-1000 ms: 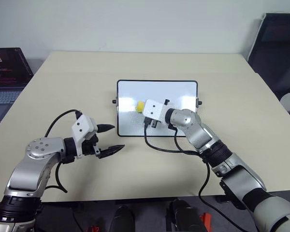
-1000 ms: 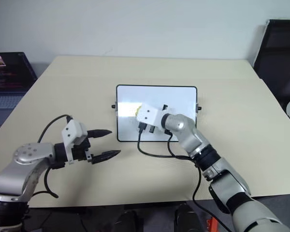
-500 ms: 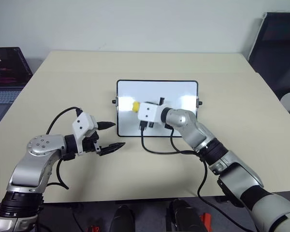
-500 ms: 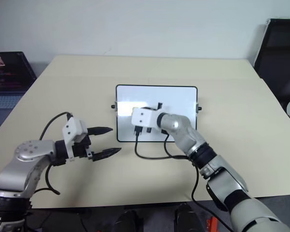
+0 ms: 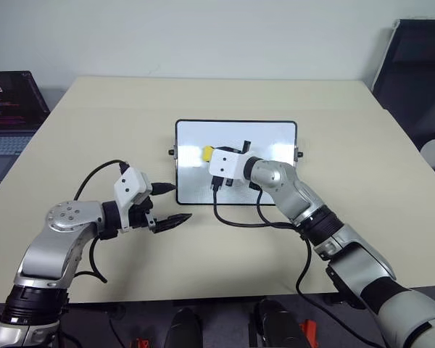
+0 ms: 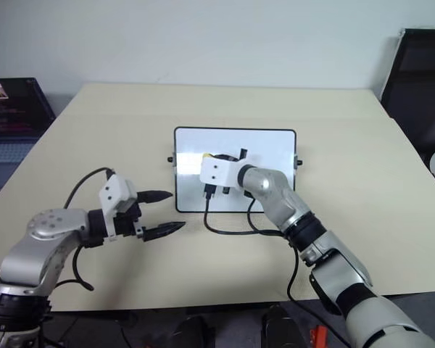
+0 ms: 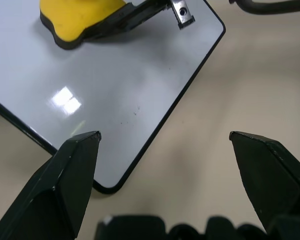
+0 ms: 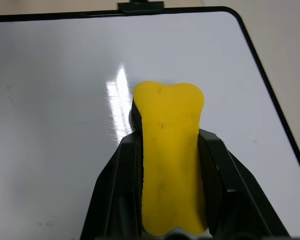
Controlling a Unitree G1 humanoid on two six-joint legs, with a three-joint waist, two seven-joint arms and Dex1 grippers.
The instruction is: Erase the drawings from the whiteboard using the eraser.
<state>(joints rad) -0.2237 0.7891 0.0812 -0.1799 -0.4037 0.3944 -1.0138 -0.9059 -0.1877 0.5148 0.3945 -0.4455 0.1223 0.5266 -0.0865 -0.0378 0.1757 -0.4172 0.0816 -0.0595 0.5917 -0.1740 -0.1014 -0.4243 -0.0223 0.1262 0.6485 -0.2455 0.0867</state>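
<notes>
With right gripper (image 8: 167, 175) clamped on eraser (image 8: 169, 165) over whiteboard (image 5: 275, 134) near its left short edge at mid-tabletop, left gripper (image 5: 172, 203) open beside near-left corner: keep dark underside flat, press evenly, sweep whole surface; no drawings discernible.

arms: showing silver-grey metal shells with black joint collars
wrists: wearing white box housings
cables: trailing black loops
fingers (image 7: 70, 175): tapering black, pointed
</notes>
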